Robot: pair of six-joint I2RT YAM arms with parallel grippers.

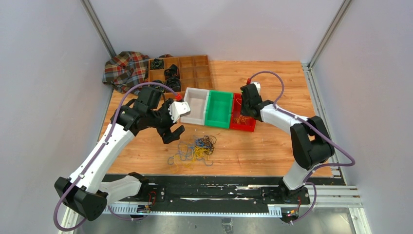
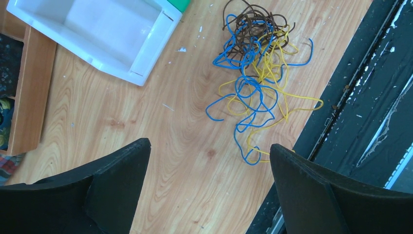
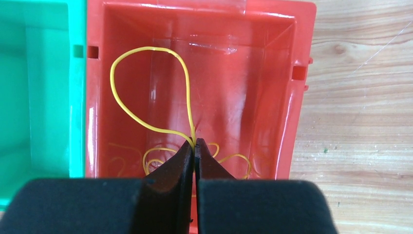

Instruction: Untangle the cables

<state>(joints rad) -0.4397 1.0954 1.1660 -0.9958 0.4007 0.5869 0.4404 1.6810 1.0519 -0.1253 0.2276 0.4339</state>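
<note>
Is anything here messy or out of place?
Blue, yellow and dark wires lie knotted in one heap on the table's near side; one yellow wire is pinched in the right jaws at the red bin. A plaid cloth lies crumpled far left.

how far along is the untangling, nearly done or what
Early on. Done: a few yellow cables already lie in the red bin. In hand: the right gripper is shut on another yellow cable over that bin. Still to do: a tangle of blue, yellow and dark cables sits on the table, the open left gripper near it; the white bin and green bin look empty.
</note>
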